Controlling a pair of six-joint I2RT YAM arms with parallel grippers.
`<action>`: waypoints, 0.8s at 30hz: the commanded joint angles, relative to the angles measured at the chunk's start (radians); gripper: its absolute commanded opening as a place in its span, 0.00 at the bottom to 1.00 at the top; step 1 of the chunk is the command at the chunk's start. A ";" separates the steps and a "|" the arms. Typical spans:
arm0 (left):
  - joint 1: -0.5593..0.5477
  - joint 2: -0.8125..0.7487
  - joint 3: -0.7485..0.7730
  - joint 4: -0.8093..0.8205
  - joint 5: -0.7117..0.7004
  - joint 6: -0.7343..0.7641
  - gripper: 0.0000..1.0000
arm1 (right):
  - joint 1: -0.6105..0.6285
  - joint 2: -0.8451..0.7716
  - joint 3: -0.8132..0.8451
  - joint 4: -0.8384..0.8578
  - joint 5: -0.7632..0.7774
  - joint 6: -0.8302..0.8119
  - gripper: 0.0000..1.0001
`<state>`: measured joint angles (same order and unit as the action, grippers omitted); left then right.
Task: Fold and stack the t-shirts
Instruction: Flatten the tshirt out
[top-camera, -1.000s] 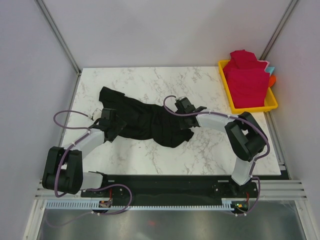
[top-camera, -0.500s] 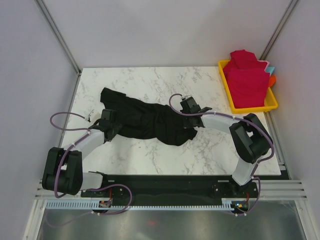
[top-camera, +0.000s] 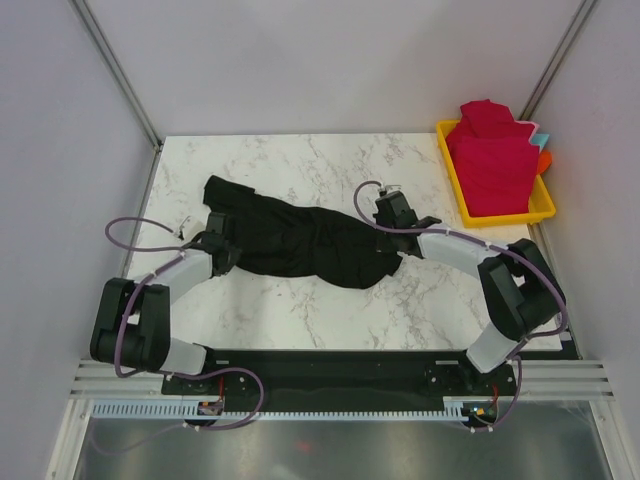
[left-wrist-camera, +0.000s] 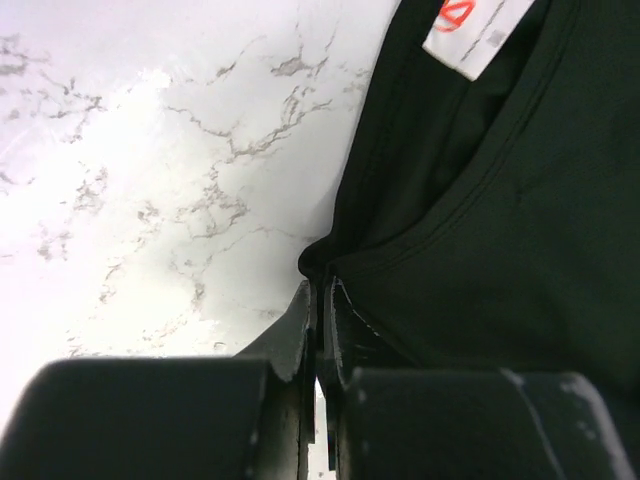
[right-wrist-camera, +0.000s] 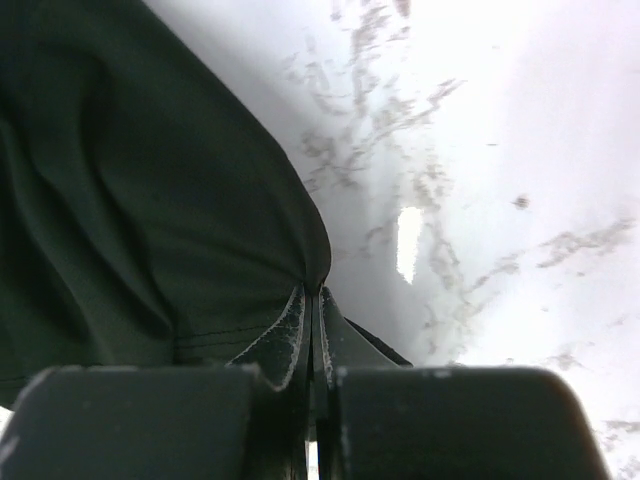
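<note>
Black t-shirt (top-camera: 300, 245) lies crumpled in the middle of the marble table (top-camera: 300, 160), and the left gripper (left-wrist-camera: 319, 291) and right gripper (right-wrist-camera: 309, 296) each squeeze an edge of it between closed fingers.

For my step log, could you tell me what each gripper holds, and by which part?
Both hold the black t-shirt: left gripper pinches an edge near the label, right gripper the opposite edge.

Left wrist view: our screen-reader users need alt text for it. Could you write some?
The left gripper is shut on the edge of a black t-shirt. The shirt fills the right side, with a white tag printed red at the top; bare white marble table lies left.
</note>
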<state>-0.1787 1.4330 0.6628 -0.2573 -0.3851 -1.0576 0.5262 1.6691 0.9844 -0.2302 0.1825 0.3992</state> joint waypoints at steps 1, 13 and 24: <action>0.005 -0.113 0.008 -0.016 -0.069 0.008 0.02 | -0.054 -0.092 -0.035 0.045 0.038 0.047 0.00; -0.041 -0.615 -0.112 -0.011 -0.153 0.033 0.02 | -0.135 -0.443 -0.161 0.065 0.357 0.125 0.00; -0.039 -0.694 0.004 -0.143 -0.173 0.036 0.02 | -0.144 -0.356 0.028 -0.041 0.457 0.145 0.00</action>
<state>-0.2207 0.7780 0.5816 -0.3462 -0.4885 -1.0492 0.3897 1.3235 0.9611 -0.2413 0.5735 0.5289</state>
